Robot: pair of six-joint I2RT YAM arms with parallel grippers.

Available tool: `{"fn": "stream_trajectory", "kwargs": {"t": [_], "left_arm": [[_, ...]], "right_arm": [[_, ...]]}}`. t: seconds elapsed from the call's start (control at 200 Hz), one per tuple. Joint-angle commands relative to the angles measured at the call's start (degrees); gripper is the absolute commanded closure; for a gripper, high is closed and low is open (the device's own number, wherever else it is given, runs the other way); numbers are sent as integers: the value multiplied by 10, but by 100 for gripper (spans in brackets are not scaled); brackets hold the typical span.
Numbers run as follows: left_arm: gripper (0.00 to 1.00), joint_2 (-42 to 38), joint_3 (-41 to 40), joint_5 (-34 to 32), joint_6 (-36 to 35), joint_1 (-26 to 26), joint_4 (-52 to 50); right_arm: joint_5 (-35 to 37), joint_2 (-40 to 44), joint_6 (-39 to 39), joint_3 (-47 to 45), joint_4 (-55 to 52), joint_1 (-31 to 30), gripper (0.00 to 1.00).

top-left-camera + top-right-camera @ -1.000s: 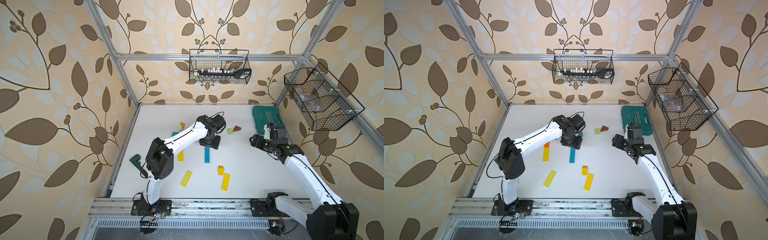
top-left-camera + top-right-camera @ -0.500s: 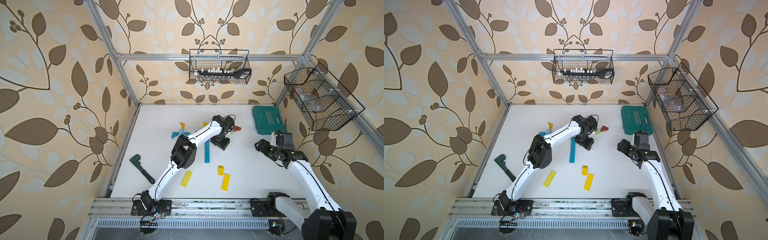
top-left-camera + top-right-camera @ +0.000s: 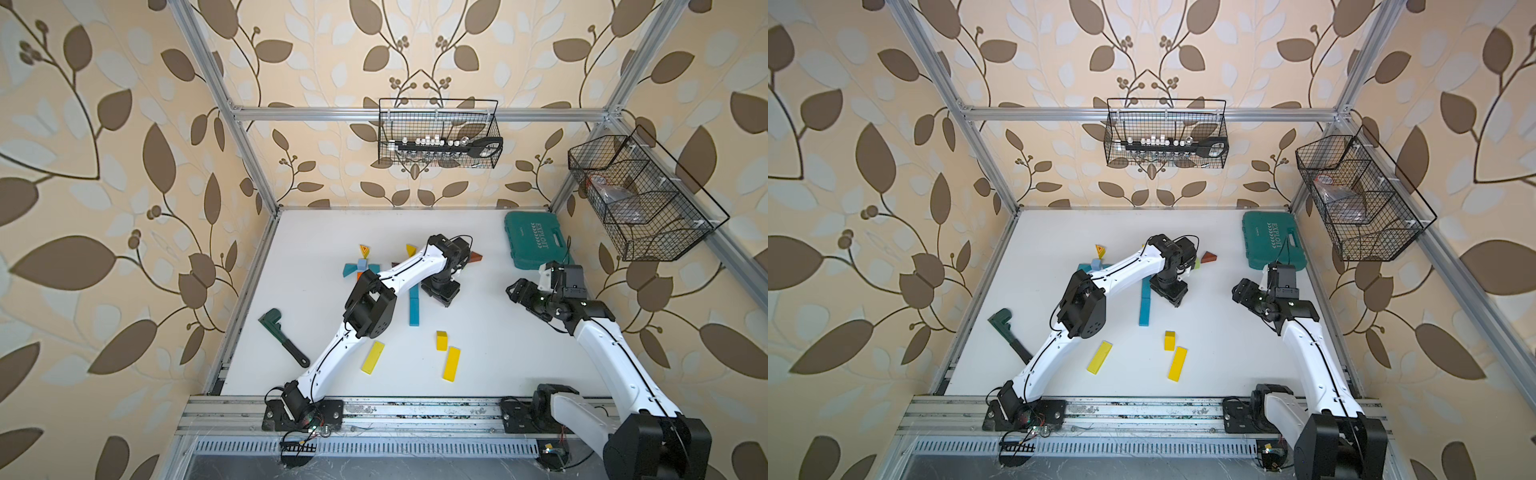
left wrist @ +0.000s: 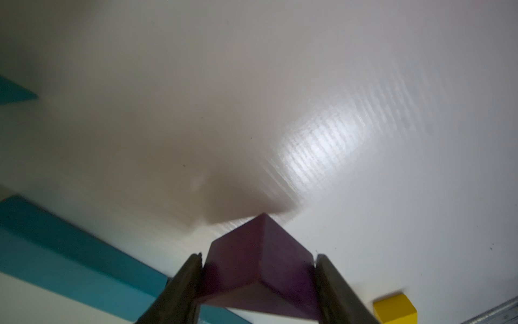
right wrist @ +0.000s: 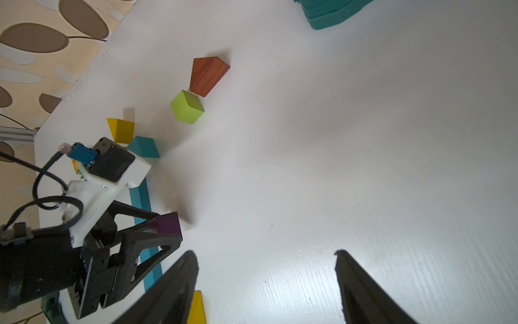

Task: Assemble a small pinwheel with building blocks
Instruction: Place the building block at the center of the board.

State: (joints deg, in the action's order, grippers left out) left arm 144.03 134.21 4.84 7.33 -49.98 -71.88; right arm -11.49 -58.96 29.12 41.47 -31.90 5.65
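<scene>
My left gripper (image 4: pixel 258 256) is shut on a purple wedge (image 4: pixel 260 261), which shows in the right wrist view as the purple wedge (image 5: pixel 166 223) held low over the white table. In both top views the left gripper (image 3: pixel 441 291) (image 3: pixel 1169 293) sits just right of the blue bar (image 3: pixel 414 305). My right gripper (image 5: pixel 266 252) stands open and empty over bare table, to the right (image 3: pixel 517 291). A light-blue cube (image 3: pixel 362 264), teal wedge (image 3: pixel 348 270) and yellow wedge (image 3: pixel 365 250) cluster at the back left. A green cube (image 5: pixel 187 107) and brown wedge (image 5: pixel 208 75) lie behind the left gripper.
A teal tool case (image 3: pixel 536 239) lies at the back right. A dark green wrench (image 3: pixel 282 336) lies near the left edge. Two yellow bars (image 3: pixel 372 357) (image 3: pixel 451 363) and a short yellow block (image 3: pixel 441 340) lie toward the front. Wire baskets (image 3: pixel 438 133) (image 3: pixel 640 199) hang on the walls.
My left arm has stretched out, carrying its gripper and the wedge slightly right and nearer, beside the blue bar. My right gripper has barely moved.
</scene>
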Motion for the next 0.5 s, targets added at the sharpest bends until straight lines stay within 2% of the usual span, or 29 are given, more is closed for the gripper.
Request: {"fn": "stream_trajectory", "kwargs": {"t": [0.0, 0.195, 0.365, 0.495], "left_arm": [[40, -5, -8, -5, -9, -6, -7], [23, -16, -25, -4, -2, -6, 3], [23, -47, -41, 7, 10, -6, 13], [21, -116, -80, 27, 29, -6, 58]], "right_arm": [[-15, -5, -15, 2, -2, 2, 21], [-19, -35, -23, 24, 24, 2, 20], [-52, -75, -41, 73, 16, 1, 20], [-57, -75, -56, 76, 16, -16, 20]]}}
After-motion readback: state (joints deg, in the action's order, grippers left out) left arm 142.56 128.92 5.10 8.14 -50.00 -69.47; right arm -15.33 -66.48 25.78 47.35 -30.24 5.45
